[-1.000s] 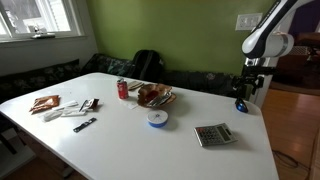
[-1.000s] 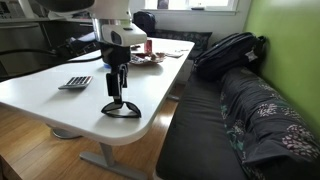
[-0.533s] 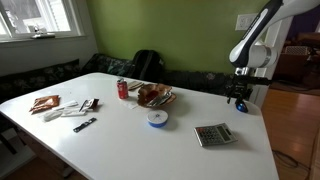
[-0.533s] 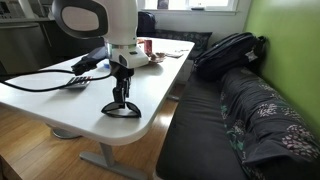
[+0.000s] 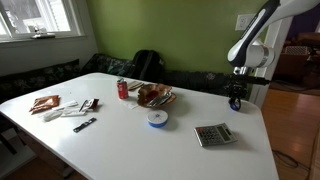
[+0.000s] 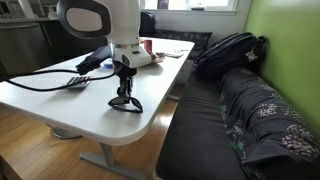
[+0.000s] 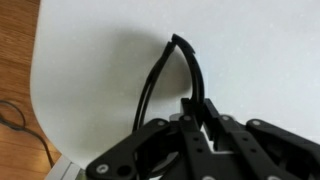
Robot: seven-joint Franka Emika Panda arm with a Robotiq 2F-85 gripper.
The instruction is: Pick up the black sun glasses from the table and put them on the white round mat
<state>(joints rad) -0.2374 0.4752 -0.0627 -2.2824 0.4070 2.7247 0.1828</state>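
The black sun glasses point(image 6: 127, 102) sit at the table's corner, tilted and still down at the white surface, with my gripper point(image 6: 123, 88) shut on them from above. In the wrist view their thin black arms point(image 7: 168, 62) curve away from my shut fingertips point(image 7: 201, 108) over the white tabletop. In an exterior view the gripper point(image 5: 237, 98) is at the far right end of the table, and the glasses are a small dark shape under it. The white round mat point(image 5: 157, 118) with its bluish rim lies near the table's middle, well to the left of the gripper.
A grey calculator point(image 5: 212, 134) lies near the gripper and the mat. A red can point(image 5: 123, 89), a dish of snacks point(image 5: 155, 96) and a black remote point(image 5: 84, 125) lie further along. A black backpack point(image 6: 228, 52) sits on the bench beside the table edge point(image 6: 140, 125).
The jaws have gone from open to shut on the glasses. The glasses, flat on the table before, now sit tilted, still down at the table.
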